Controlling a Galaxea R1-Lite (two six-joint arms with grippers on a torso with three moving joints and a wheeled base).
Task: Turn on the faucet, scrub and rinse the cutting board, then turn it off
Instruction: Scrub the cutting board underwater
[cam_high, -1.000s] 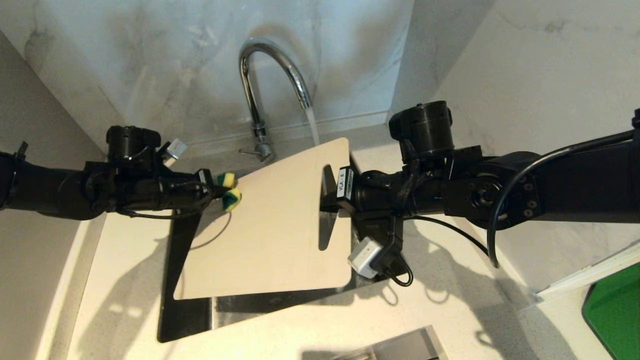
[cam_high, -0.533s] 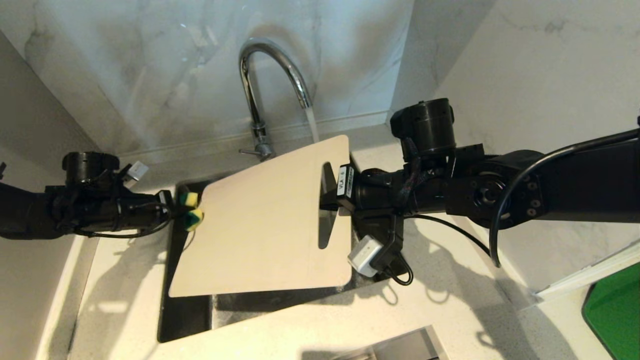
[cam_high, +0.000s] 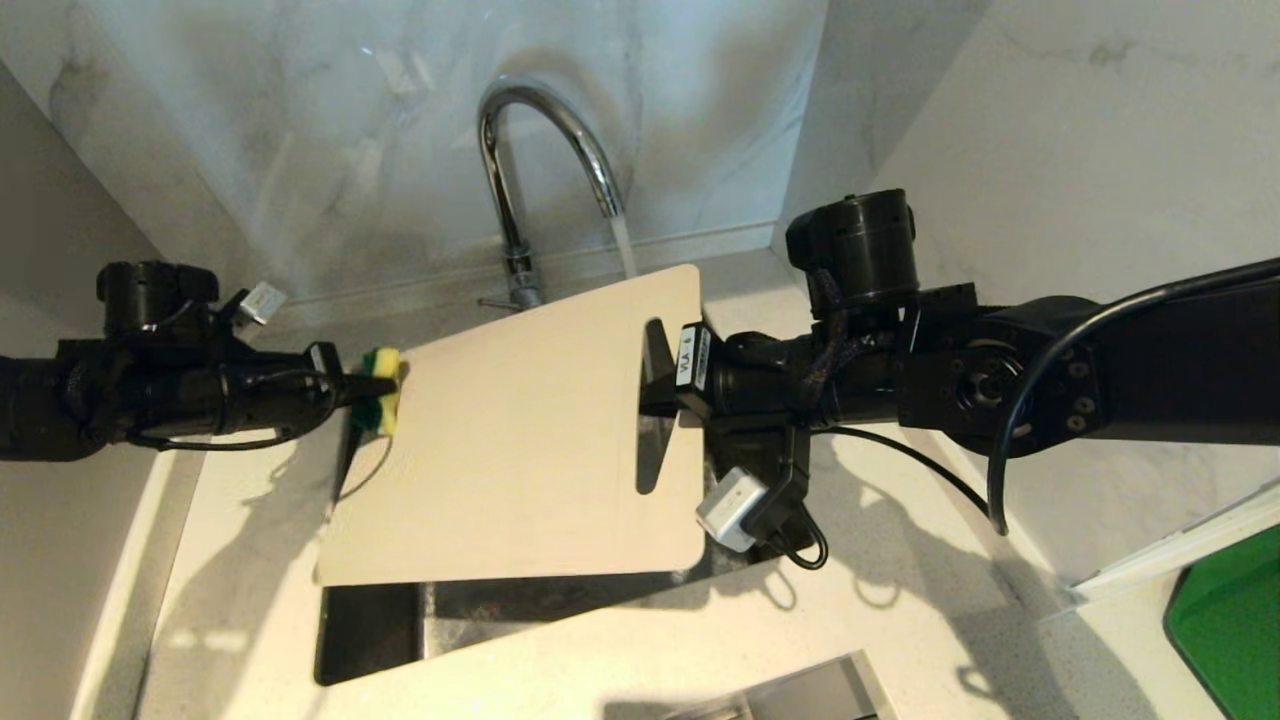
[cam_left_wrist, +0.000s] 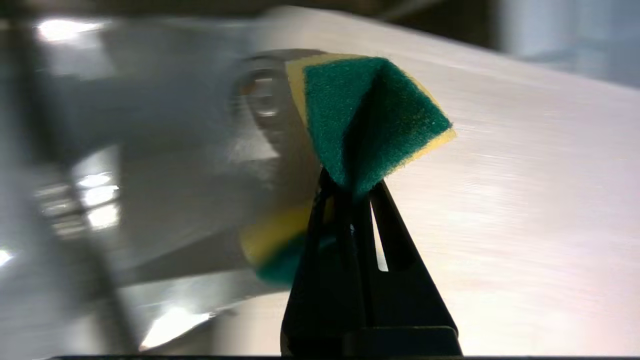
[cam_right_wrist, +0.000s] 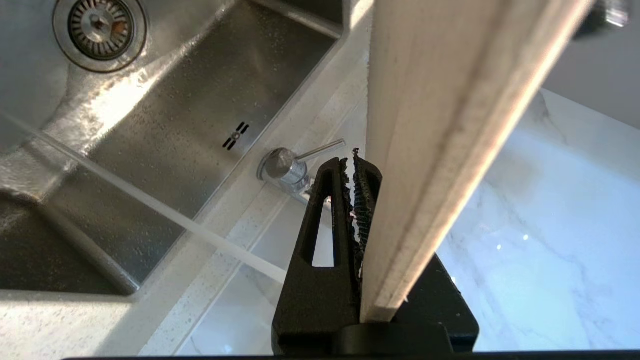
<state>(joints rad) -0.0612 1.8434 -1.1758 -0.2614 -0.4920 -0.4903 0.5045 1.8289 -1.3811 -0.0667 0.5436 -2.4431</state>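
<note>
Faucet (cam_high: 545, 170) on: thin stream of water (cam_high: 622, 245) falling from the arched spout toward the far edge of the cutting board (cam_high: 520, 440). First step judged done. Scrubbing and rinsing under way, by the look of it; shut-off not yet done, side lever (cam_right_wrist: 320, 148) untouched, just beyond the right gripper's fingertips in the wrist view.

Right gripper (cam_high: 655, 385) clenched on the board's short edge beside the slot handle (cam_high: 650, 420), board edge wedged between the pads. Board held out over the stainless sink (cam_right_wrist: 165, 125), tilted, far corner up under the spout, opposite short end reaching away from this claw toward the left one.

Left gripper (cam_high: 372, 385) pinched tight on a green-and-yellow scrub sponge (cam_left_wrist: 367, 117), sponge folded by the squeeze, green face outward. Sponge at the board's short edge farthest from the right claw, touching or just at the rim; cannot tell which.

Board: cream-white, thin, flat, rounded corners, elongated slot. Surface plain, no visible soil or suds. Wetness not readable from here.

Drain (cam_right_wrist: 100, 27) visible well beyond the right claw.
</note>
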